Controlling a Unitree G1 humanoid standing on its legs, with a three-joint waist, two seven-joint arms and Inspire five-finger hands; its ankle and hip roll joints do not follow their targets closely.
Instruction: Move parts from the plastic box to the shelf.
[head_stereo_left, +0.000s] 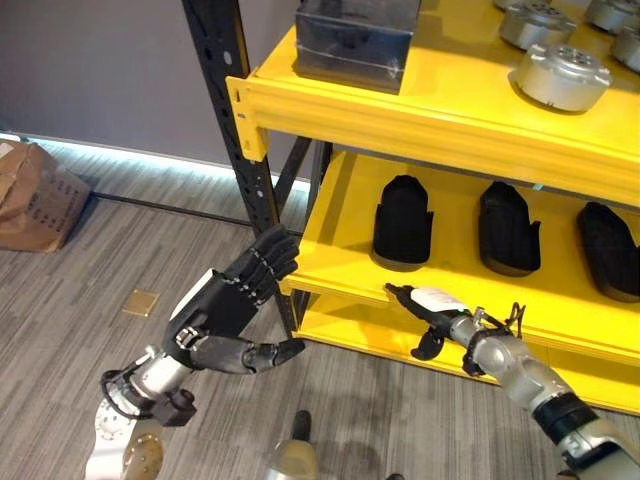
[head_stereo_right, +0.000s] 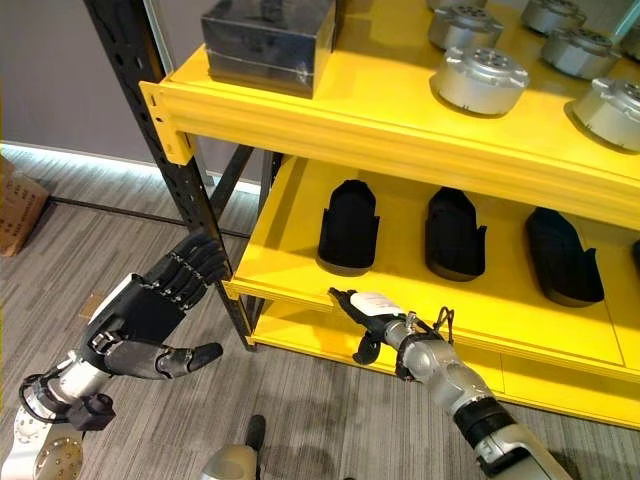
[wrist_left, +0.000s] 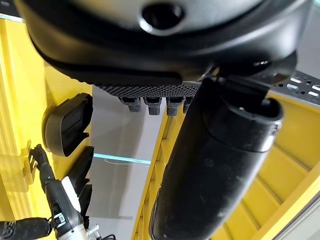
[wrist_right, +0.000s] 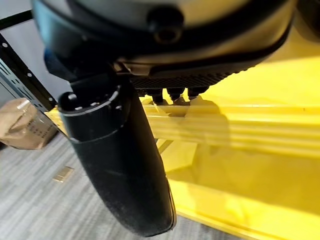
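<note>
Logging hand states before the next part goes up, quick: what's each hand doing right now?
Left hand: open, fingers straight, holding nothing, beside the shelf post.
Right hand: open, empty, at the middle shelf's front edge.

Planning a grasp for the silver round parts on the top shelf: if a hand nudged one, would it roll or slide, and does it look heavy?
The nearest silver round part sits flat on the top shelf, so it would probably slide, not roll. It looks like solid metal, so likely heavy for its size. Its smooth rim may be slippery for fingers.
</note>
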